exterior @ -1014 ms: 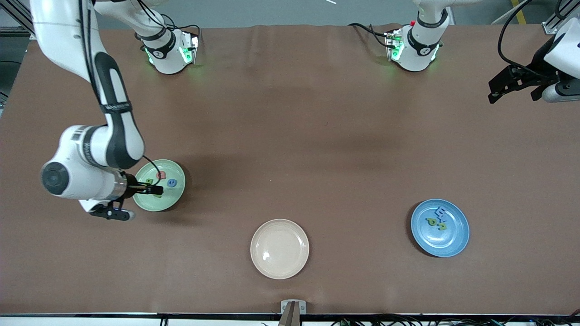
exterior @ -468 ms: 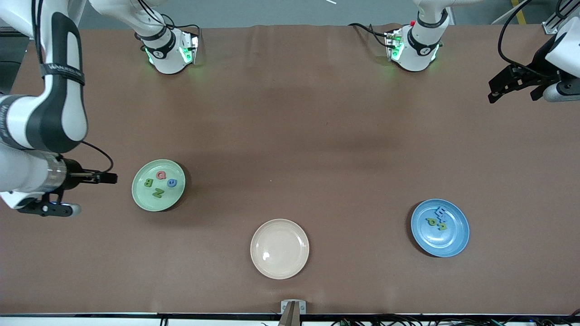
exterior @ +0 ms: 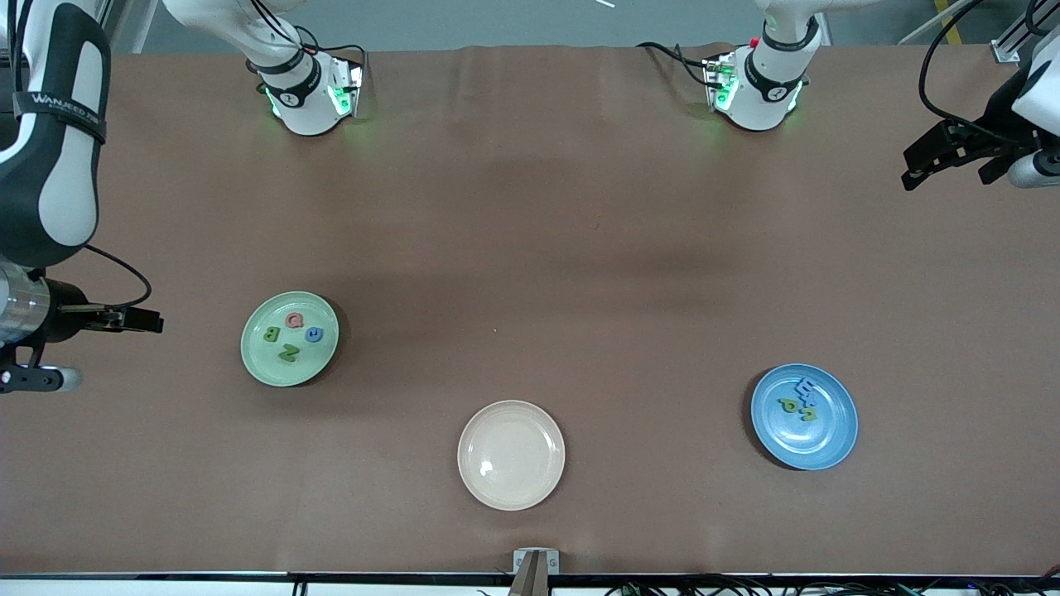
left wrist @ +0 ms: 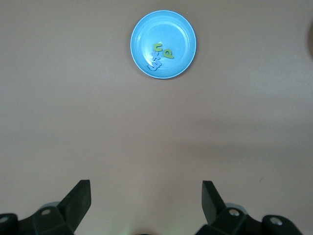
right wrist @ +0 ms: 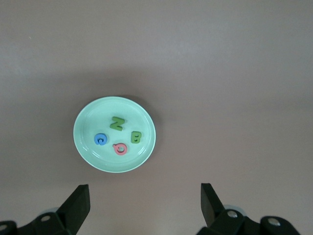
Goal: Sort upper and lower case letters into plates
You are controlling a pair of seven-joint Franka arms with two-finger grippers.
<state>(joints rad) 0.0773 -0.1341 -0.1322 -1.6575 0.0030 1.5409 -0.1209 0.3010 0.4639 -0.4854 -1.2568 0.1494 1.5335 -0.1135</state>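
Letters are lying sorted: four in the mint plate (exterior: 289, 338), the others in the blue plate (exterior: 803, 416), none outside. Right gripper (exterior: 137, 319) is hanging wide-jawed and empty beside the mint plate, while left gripper (exterior: 940, 153) is waiting wide-jawed, well apart from the blue plate.

Brown desk (exterior: 580, 248) carries three plates: cream plate (exterior: 511, 454) nearest the front camera; mint plate (exterior: 289, 338) toward the right arm's end from it, blue plate (exterior: 804, 416) toward the left arm's.
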